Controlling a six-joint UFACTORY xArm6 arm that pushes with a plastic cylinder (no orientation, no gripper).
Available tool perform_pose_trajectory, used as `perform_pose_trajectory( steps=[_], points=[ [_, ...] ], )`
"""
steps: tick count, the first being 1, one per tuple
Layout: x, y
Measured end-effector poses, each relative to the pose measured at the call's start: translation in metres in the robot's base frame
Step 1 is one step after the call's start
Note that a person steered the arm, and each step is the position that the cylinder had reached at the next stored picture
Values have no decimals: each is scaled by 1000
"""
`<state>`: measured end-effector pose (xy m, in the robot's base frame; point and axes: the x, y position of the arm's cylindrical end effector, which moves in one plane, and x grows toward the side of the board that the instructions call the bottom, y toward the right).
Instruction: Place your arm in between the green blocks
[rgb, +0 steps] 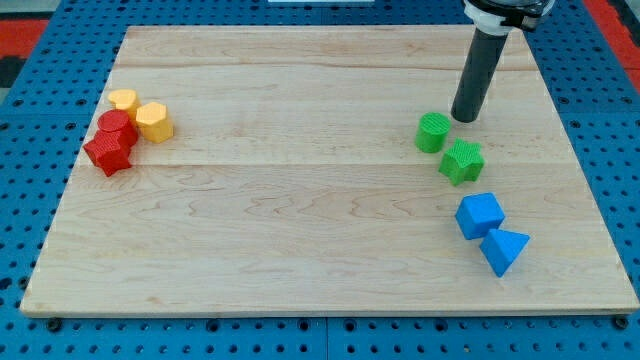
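Wooden table (300, 200) with three clusters of blocks and one pushing rod. In the right half of the frame stand the two task objects: the green cylinder (432, 132) and, just below and to its right, the green star-shaped block (462, 161); only a narrow gap separates them. My tip (464, 118) rests on the table just above and to the right of the green cylinder, close beside it and directly above the green star-shaped block, so it lies at the upper edge of the pair, not in the gap between them. No pincer is fitted to this arm, so no open or closed state can be reported. Progress, as judged from this layout: the approach to the green pair appears essentially complete, while the final short move down and left into the gap is not yet made, and it would probably nudge one block aside. Lower right: a blue cube (479, 215) and a blue triangular block (504, 250). Upper left: two yellow blocks (153, 121) beside two red blocks (110, 150).
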<state>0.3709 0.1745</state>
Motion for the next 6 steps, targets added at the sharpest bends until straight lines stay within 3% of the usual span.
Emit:
perform_pose_trajectory(
  steps=[3, 4, 5, 6],
  points=[
    [-12, 19],
    [18, 47],
    [48, 22],
    [52, -45]
  ],
)
